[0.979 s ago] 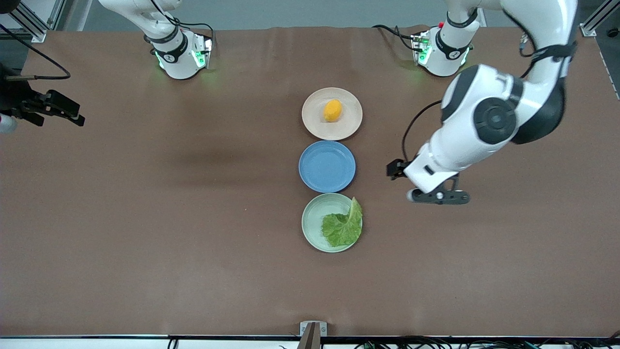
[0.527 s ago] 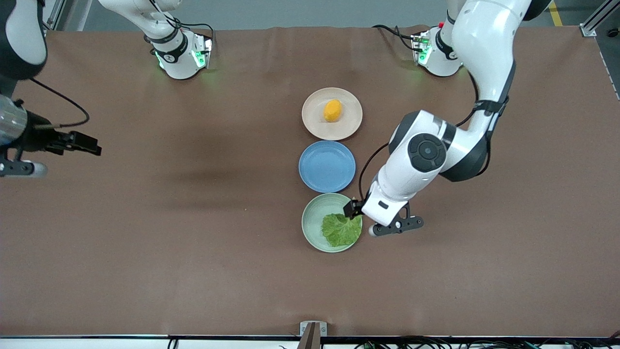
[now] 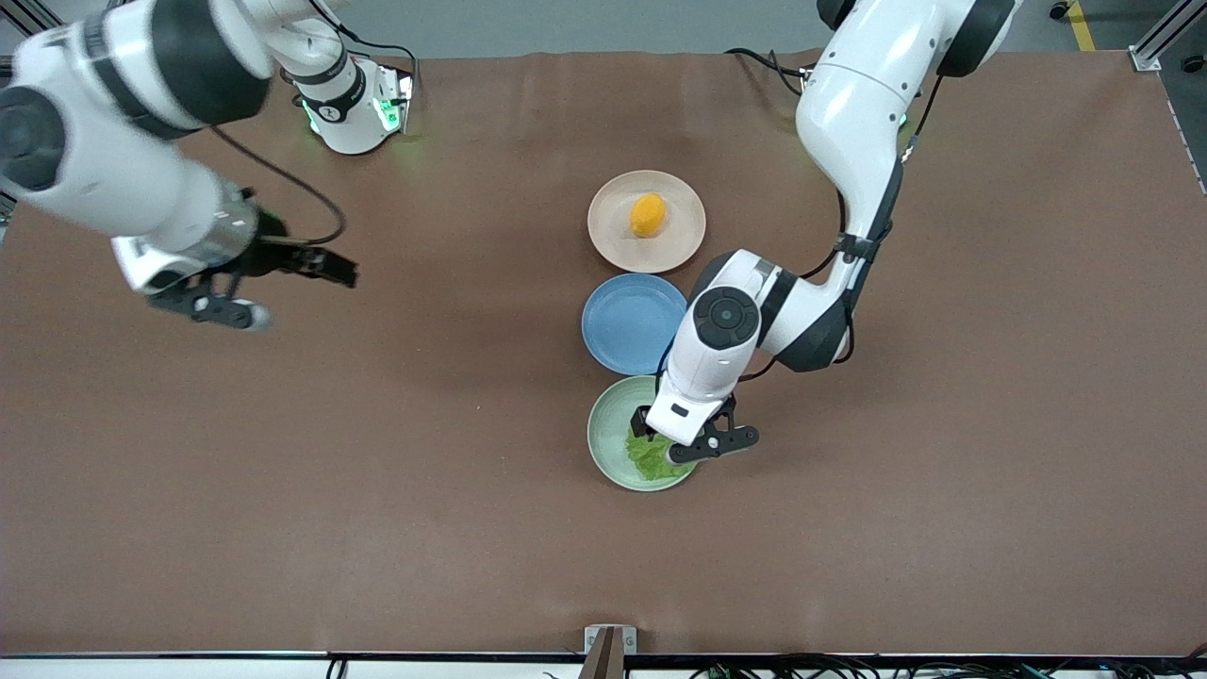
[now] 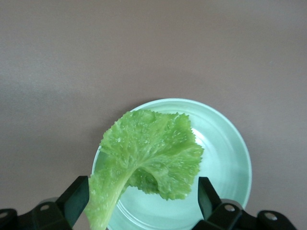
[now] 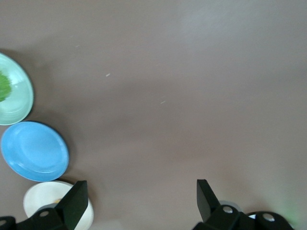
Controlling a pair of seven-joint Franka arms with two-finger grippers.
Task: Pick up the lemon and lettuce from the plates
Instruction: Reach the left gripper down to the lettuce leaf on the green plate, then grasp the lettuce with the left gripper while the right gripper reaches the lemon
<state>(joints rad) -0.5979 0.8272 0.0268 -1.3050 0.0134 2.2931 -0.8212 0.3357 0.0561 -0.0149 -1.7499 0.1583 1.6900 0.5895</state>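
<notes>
While the left hand (image 3: 660,443) hangs over the pale green plate (image 3: 608,438) low in the centre of the front view, its fingers (image 4: 74,199) stand apart on either side of the lettuce (image 4: 148,160), which lies on that plate with its pale rib reaching past the rim. Higher in the same column sit the blue plate (image 3: 634,323) and then the beige-pink plate (image 3: 646,222), which carries the lemon (image 3: 647,215). At the upper left of the front view the right hand (image 3: 273,283) is over bare worktop (image 3: 377,471), its fingers (image 5: 72,203) spread and empty.
</notes>
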